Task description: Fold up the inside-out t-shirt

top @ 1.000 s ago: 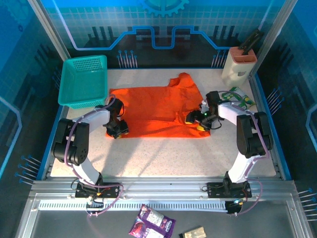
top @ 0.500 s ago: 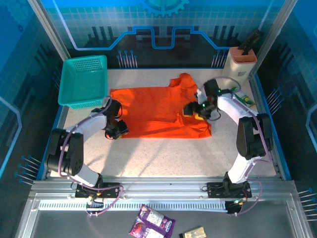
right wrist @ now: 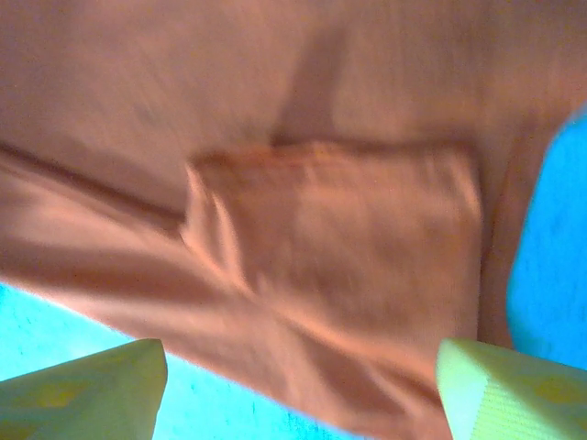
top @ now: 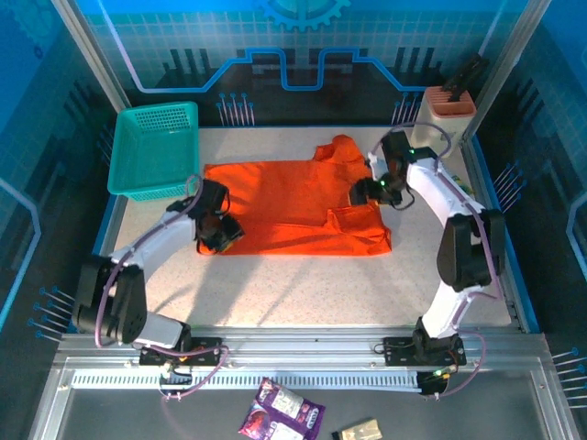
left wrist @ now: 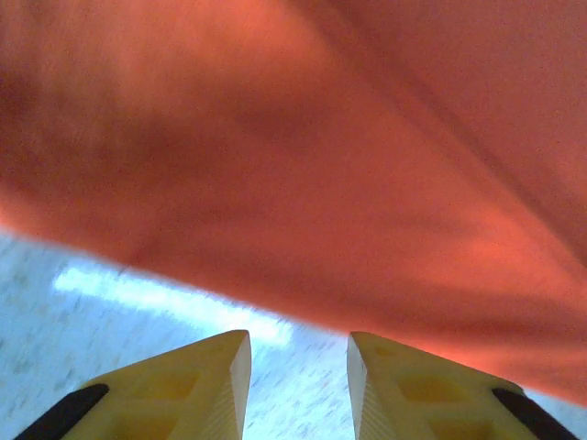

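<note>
The inside-out t-shirt [top: 284, 206] lies spread flat across the middle of the table, bright orange, with a sleeve bunched up at its back edge. My left gripper [top: 218, 234] hovers at the shirt's near left corner. In the left wrist view its yellow fingers [left wrist: 215, 385] stand apart with bare table between them and the t-shirt [left wrist: 348, 165] just beyond; the left gripper [left wrist: 298, 341] holds nothing. My right gripper [top: 362, 192] is over the shirt's right side. In the right wrist view the right gripper [right wrist: 295, 348] is wide open above a folded flap of the t-shirt [right wrist: 339, 229].
A teal plastic basket [top: 154, 149] stands at the back left corner, close to the shirt's left end. A beige holder with dark tools [top: 447, 115] stands at the back right. The front strip of the table [top: 293, 293] is bare.
My right gripper has moved from the shirt's near right hem toward the back, over its right side. The left arm has stretched out, its gripper staying at the near left corner.
</note>
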